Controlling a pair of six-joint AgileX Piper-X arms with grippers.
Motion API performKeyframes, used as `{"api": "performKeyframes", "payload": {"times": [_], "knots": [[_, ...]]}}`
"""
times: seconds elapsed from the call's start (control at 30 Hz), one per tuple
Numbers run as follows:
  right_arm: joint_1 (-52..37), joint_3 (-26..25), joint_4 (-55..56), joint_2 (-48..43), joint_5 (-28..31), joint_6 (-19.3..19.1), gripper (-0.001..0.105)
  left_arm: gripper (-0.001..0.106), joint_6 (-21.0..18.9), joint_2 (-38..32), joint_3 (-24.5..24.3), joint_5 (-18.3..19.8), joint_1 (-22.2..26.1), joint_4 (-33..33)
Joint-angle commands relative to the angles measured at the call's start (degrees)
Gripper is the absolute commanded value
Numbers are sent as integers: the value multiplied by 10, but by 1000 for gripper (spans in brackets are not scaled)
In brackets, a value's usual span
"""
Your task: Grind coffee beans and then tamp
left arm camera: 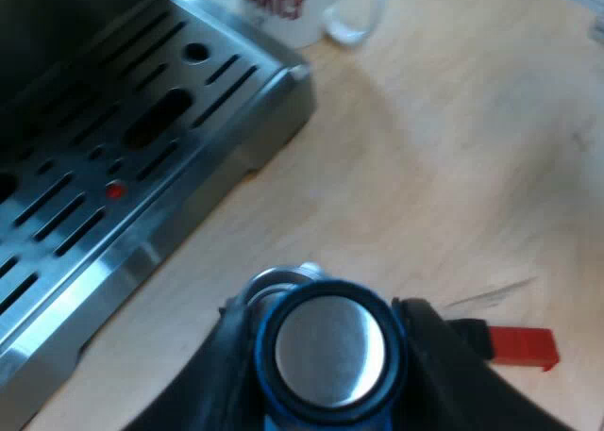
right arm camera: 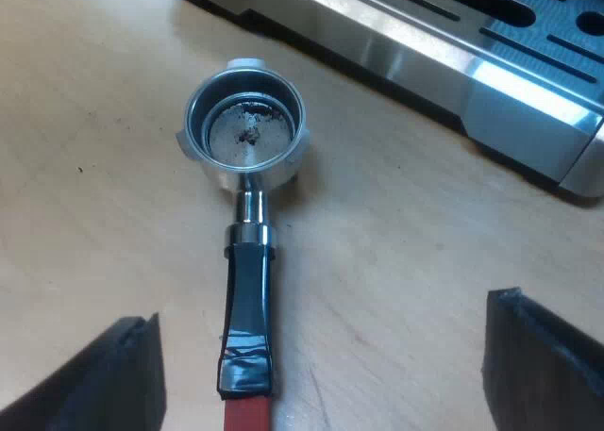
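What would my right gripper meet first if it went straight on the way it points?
Probably the dark handle of the metal holder, lying on the table between the right gripper's open fingers. Depth is unclear, so they may reach the table beside it.

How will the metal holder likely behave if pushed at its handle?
It looks rigid: the metal holder and its dark handle seem firmly joined, so it should not bend. Lying loose on the smooth wooden table, it would probably slide and pivot around its heavier-looking metal end rather than tip. The glossy handle may be slippery.
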Motion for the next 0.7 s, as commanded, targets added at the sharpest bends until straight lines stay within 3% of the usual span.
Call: {"api": "performKeyframes", "payload": {"times": [0.03, 0.23, 0.5, 0.6, 0.7], "knots": [[0, -1, 3, -3, 1, -2, 71, 12, -5, 38, -30, -6, -11, 8], [0, -1, -16, -3, 1, -2, 71, 12, -1, 101, -68, -6, -33, 8], [0, -1, -44, -3, 1, -2, 71, 12, -2, 140, -74, -6, -61, 8], [0, -1, -47, -3, 1, -2, 71, 12, 12, 164, -74, -43, -77, 5], [0, -1, -47, -3, 1, -2, 71, 12, 31, 171, -74, -44, -78, -1]]}}
